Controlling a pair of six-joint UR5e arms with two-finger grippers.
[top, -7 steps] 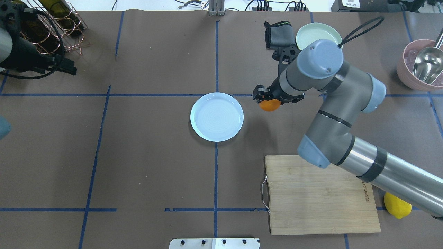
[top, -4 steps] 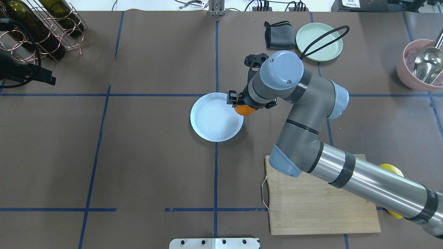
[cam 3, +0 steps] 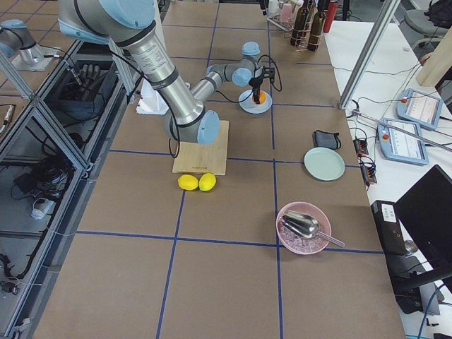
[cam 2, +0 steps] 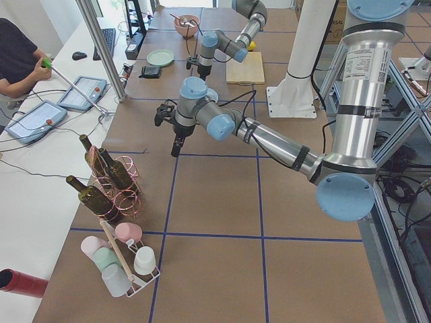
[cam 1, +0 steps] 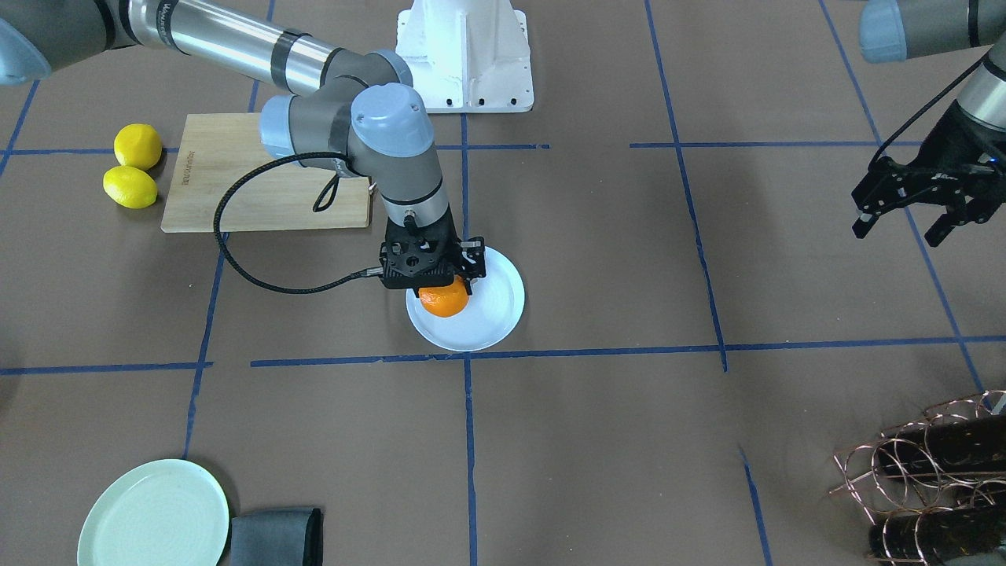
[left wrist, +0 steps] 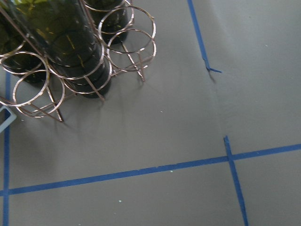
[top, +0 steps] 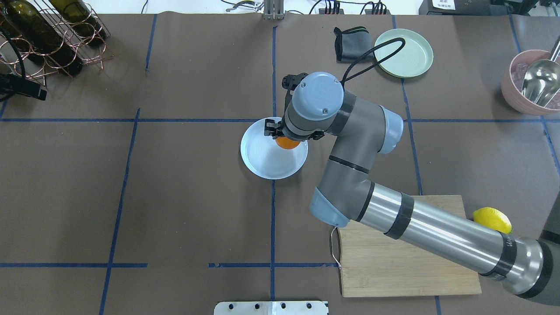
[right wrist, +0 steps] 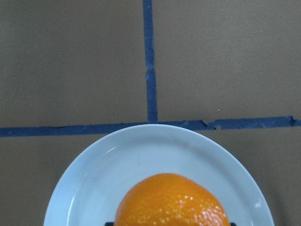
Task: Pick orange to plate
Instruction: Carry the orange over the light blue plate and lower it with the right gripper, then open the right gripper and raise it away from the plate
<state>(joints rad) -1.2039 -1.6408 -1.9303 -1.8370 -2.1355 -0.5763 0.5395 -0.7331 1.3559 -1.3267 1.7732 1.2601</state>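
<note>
The orange (top: 286, 143) sits between the fingers of my right gripper (top: 286, 139), which is shut on it. It hangs over roughly the middle of the white plate (top: 267, 162), inside the rim. The frames do not show whether it touches the plate. The front-facing view shows the orange (cam 1: 444, 302) under the black right gripper (cam 1: 442, 292), over the plate (cam 1: 491, 314). In the right wrist view the orange (right wrist: 171, 200) fills the bottom, with the plate (right wrist: 94, 181) beneath. My left gripper (cam 1: 912, 211) hovers open and holds nothing, far off to the left near the wine rack.
A wooden cutting board (top: 407, 267) lies under the right arm, with two lemons (cam 1: 134, 167) beside it. A mint-green plate (top: 407, 54) and grey cloth (top: 352, 43) sit at the back right. A pink bowl with a scoop (top: 531, 83) stands far right, and a copper bottle rack (top: 52, 39) back left.
My right arm has swung left with the orange, from beside the plate to over it. My left gripper has drawn back toward the view's left edge.
</note>
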